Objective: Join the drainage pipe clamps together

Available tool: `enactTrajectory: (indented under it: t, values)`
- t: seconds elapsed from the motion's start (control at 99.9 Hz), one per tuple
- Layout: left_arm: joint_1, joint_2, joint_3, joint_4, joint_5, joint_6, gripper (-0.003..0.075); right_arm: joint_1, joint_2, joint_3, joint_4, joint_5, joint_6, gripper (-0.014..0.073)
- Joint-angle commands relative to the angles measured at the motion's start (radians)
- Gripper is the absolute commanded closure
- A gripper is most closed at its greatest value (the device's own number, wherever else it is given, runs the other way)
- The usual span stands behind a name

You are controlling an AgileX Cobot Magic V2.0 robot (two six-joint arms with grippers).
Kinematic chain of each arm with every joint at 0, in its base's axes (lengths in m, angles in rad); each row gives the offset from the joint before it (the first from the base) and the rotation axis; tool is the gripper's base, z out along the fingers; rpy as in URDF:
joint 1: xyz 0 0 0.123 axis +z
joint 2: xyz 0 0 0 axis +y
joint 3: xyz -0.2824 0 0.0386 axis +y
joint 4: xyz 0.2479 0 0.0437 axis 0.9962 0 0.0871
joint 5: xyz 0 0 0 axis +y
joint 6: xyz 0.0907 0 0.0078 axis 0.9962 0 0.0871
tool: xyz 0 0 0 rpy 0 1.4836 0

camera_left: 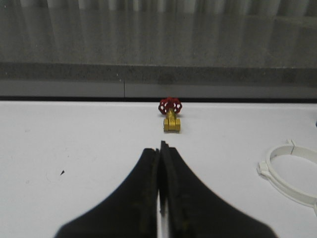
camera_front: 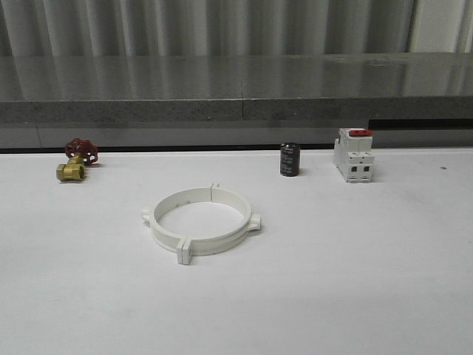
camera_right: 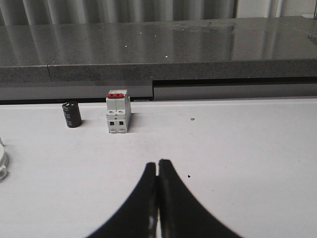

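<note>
**Two half-rings, one closed ring**

Two white plastic semicircular drainage pipe clamps [camera_front: 201, 222] lie mid-table as one ring, tabs meeting, so the joining looks done. The left gripper [camera_left: 159, 163] and right gripper [camera_right: 157, 173] both have fingers pressed together, empty, well apart from the ring.

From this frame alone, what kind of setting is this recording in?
Probably a lab or workshop test bench: a plain white table set against a grey stone-like ledge, with hardware samples laid out, namely a brass valve, a red-topped switch and joined drainage pipe clamps.
</note>
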Motion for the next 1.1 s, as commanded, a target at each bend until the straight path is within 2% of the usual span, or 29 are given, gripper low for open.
enactTrajectory:
  t: [0.0,0.18,0.39,1.091]
  values:
    - [-0.011,-0.033,0.035,0.002,-0.173,-0.003,0.0741,-0.004,-0.019,-0.015,-0.002,-0.083,-0.011,0.0661]
    - [-0.011,-0.135,0.141,0.020,-0.204,-0.003,0.0741,-0.004,-0.019,-0.015,-0.002,-0.083,-0.011,0.0661]
    - [-0.011,-0.133,0.223,0.032,-0.316,-0.018,0.0741,-0.004,-0.019,-0.015,-0.002,-0.083,-0.011,0.0661]
    - [-0.011,-0.133,0.221,0.065,-0.352,-0.031,0.0741,-0.004,-0.019,-0.015,-0.002,-0.083,-0.011,0.0661]
